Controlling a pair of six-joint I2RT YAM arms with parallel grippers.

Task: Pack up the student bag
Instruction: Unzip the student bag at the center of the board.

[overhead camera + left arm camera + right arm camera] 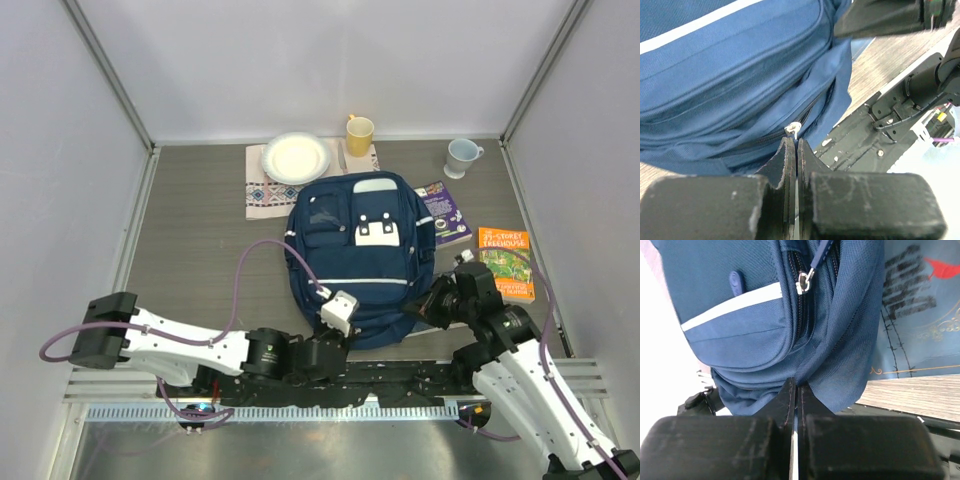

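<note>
Now: student bag (360, 250) flat mid-table. L gripper (792, 144) closed at zip pull (793, 129), R gripper (794, 385) closed at bag's side fabric; hold unclear. Risk: tips slip, bag drags, zip won't open.

Arms white-shelled, black at joints; purple cables (239, 283) loop off left arm (170, 345) and right arm (530, 385). Black, pale-scuffed left gripper (793, 144); red edging on pads, perhaps.
</note>
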